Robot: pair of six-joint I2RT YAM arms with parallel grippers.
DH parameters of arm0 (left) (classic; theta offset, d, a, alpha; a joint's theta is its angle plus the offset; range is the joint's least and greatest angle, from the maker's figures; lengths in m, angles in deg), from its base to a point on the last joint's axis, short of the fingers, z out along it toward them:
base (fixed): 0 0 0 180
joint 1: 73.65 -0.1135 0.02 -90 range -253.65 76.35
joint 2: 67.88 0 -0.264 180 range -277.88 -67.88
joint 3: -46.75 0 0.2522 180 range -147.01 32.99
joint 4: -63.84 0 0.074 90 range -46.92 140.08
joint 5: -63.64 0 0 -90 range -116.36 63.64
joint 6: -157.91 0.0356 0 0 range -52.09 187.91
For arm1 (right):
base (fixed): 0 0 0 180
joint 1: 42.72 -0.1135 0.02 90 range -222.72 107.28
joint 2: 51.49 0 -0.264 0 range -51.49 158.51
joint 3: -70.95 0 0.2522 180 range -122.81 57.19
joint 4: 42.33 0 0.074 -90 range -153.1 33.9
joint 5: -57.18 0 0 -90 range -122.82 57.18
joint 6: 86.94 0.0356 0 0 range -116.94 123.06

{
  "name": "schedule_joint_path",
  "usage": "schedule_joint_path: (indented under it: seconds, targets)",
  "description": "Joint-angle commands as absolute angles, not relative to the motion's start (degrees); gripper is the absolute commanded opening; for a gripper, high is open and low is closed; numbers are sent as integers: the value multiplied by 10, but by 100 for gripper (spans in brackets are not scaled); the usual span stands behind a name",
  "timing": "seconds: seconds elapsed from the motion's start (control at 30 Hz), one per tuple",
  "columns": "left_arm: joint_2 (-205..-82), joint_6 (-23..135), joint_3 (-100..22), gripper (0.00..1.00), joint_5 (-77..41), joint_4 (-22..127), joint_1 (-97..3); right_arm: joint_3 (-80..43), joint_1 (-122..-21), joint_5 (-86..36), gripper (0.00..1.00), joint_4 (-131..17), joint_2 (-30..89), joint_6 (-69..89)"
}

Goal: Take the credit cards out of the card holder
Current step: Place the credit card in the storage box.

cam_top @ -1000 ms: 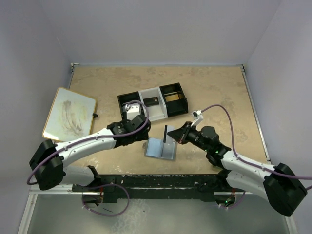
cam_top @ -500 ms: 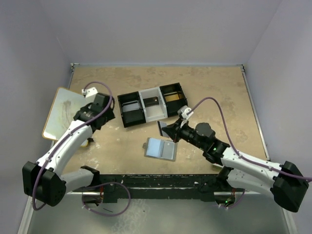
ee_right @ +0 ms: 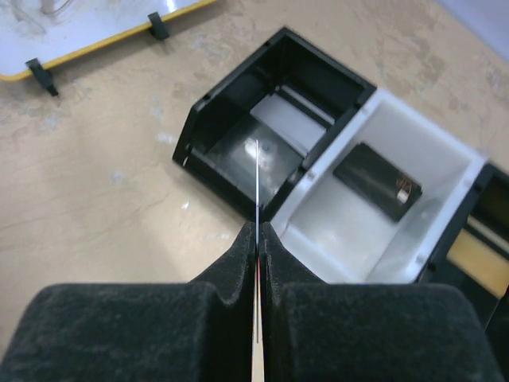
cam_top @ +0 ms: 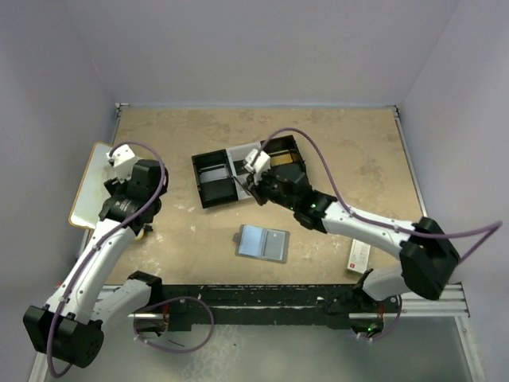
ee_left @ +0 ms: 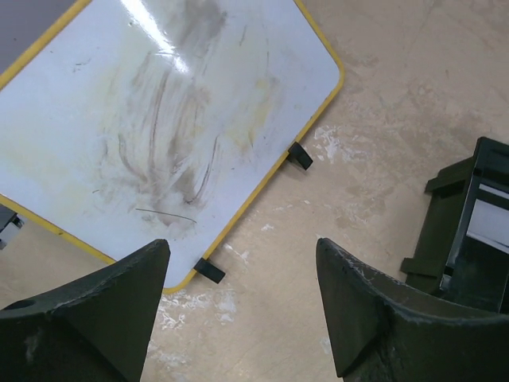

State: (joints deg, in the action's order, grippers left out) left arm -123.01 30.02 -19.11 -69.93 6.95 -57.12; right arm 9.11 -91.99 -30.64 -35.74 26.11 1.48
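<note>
- Table (cam_top: pixel 350 151): beige and mottled. It lies below both sets of jaws and carries everything listed here.
- Whiteboard (ee_left: pixel 159 119): yellow-rimmed and smeared. It is directly under and ahead of the left jaws.
- Tray (ee_right: pixel 221 189): three compartments, beneath the right jaws.
  - The step in hand appears to be dropping a withdrawn card into the tray.
  - The card's edge hangs just over the wall between the black and the white compartment.
  - To do it well, shift sideways until the card is fully over one compartment, then lower it close to the floor before letting go.
  - Released where it is now, the card could catch on the divider and lean or tip out.
- Left jaws: spread wide with nothing between them and nothing touched. They hang over the whiteboard's edge, with the tray off to their right.
- Right jaws: pressed together and pinching a card between the pads.
- Card holder (cam_top: pixel 262 243): lies unfolded and flat on the table, well behind the right jaws and apart from both sets. Neither touches it, and I cannot tell whether any cards remain in it.
- Dark card (ee_right: pixel 374 181): has a small chip and lies flat in the white compartment, just ahead and right of the right jaws.
- Thin card (ee_right: pixel 257 183): seen edge-on, standing upright out of the right jaws.
</note>
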Motion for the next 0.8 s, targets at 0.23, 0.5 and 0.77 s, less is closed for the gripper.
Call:
schedule_joint_path:
  seconds: [0.23, 0.5, 0.77]
  targets:
    - [-1113, 284, -180, 73, -778, 82, -571, -178, -922, -281, 0, -445, 488, -118]
    - [-1111, 284, -180, 73, -770, 82, -571, -281, -922, -277, 0, -484, 588, -211]
    - [-1146, 279, -176, 76, -754, 82, -572, -315, -922, -298, 0, -446, 642, -298]
